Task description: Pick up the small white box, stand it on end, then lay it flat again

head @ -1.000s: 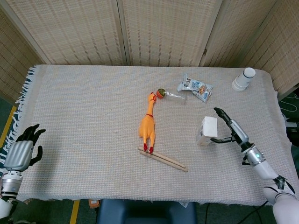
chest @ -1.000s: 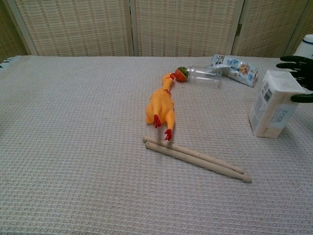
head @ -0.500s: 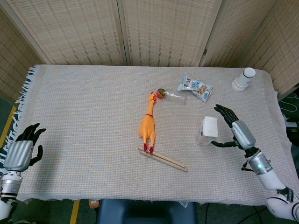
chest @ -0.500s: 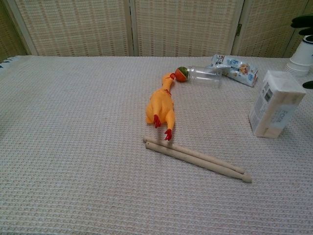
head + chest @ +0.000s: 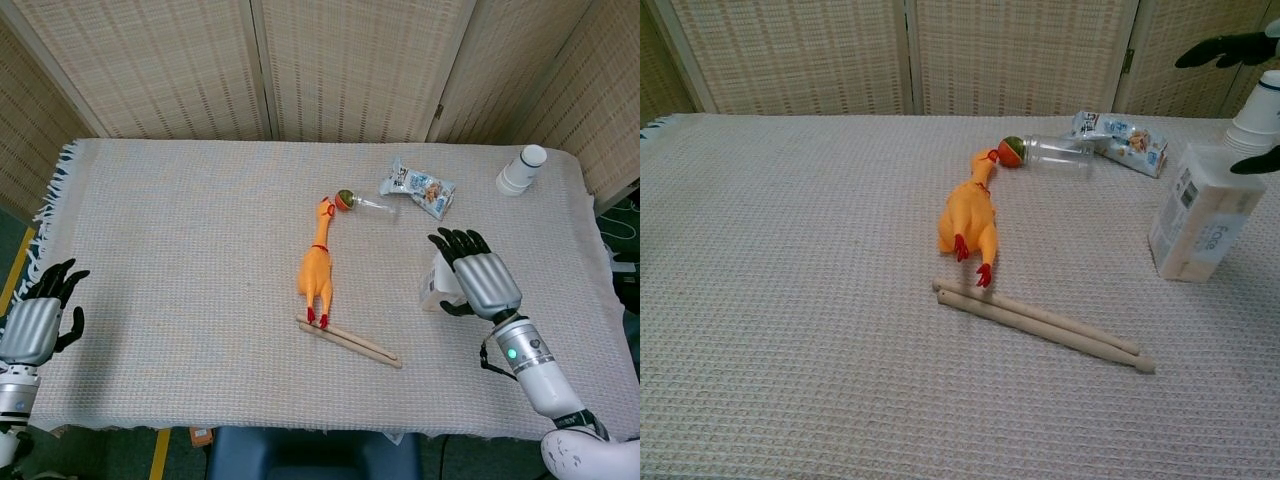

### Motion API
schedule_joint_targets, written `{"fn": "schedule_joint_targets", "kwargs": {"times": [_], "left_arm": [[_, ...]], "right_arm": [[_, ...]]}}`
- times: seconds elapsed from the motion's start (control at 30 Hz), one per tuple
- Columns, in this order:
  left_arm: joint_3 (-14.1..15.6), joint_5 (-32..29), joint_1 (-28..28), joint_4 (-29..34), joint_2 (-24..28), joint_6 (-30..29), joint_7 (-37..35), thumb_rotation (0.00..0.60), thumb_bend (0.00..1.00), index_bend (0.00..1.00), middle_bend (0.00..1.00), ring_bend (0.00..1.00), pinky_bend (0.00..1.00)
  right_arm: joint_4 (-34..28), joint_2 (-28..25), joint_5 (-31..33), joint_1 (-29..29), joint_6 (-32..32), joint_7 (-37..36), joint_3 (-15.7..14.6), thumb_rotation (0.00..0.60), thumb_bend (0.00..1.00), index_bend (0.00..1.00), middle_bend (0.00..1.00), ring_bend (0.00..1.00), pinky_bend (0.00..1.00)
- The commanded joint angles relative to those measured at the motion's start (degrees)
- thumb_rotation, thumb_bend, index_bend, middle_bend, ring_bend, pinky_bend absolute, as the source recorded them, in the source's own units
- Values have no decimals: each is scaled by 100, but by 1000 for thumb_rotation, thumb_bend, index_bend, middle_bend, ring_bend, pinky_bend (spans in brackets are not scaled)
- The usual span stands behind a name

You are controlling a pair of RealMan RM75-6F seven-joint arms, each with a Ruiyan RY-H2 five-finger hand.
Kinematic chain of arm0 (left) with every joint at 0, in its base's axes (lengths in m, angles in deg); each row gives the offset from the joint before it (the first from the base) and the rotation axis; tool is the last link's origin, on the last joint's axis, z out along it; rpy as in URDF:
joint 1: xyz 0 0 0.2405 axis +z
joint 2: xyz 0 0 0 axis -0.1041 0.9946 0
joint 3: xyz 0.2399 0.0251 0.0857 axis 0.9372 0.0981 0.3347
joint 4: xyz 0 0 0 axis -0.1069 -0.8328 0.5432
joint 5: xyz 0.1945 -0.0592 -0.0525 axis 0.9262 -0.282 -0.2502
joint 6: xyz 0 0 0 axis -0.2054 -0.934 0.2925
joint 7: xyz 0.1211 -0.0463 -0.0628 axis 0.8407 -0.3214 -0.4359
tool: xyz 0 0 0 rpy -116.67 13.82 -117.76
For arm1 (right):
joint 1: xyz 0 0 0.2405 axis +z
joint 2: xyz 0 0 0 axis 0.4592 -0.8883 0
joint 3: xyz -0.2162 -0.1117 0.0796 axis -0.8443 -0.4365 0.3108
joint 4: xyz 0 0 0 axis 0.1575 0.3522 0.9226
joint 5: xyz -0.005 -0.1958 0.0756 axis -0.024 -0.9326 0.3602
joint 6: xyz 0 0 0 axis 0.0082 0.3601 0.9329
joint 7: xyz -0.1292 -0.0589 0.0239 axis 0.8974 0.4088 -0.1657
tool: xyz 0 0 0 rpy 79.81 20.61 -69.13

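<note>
Lower left of head view: left hand [image 5: 32, 325] idle at the table [image 5: 180, 230] edge, fingers apart, holding nothing. Lower centre: two wooden sticks [image 5: 1040, 325], then rubber chicken [image 5: 970, 220]. Right of centre: small white box [image 5: 1200, 212] standing on end, upright, on the cloth. Right hand [image 5: 478, 280] poised just above and beside it, fingers spread, no grip evident. Standing-up step judged done; laying flat not yet done. Far right: snack packet [image 5: 420, 187] and paper cups [image 5: 522, 170].
</note>
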Motion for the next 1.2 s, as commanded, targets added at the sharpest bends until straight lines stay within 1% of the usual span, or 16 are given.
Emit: {"fn": "schedule_joint_targets", "kwargs": {"times": [0.03,0.23,0.43,0.6,0.97,1.2], "left_arm": [[-5,2,1,-12,-1,-4,1,600,627,164,0,0,192],[3,-19,0,21,6,23,55,600,627,164,0,0,192],[-10,-63,0,50,16,33,99,600,627,164,0,0,192],[-16,-84,7,50,20,27,106,600,628,164,0,0,192],[-20,-128,-1,94,22,55,193,600,627,164,0,0,192],[-17,-139,-10,86,6,75,222,600,627,164,0,0,192]], "right_arm": [[-173,-320,1477,632,-398,794,292,600,171,0,0,0,0],[175,-251,2376,984,-717,1008,221,600,171,0,0,0,0],[394,-136,2851,1240,-1022,1086,90,600,171,0,0,0,0],[413,-123,2918,1289,-1041,1084,40,600,172,0,0,0,0],[504,-104,3385,1494,-1173,1138,-274,600,177,0,1,0,0],[816,73,3402,1559,-1313,960,-306,600,184,0,32,0,0]]}}
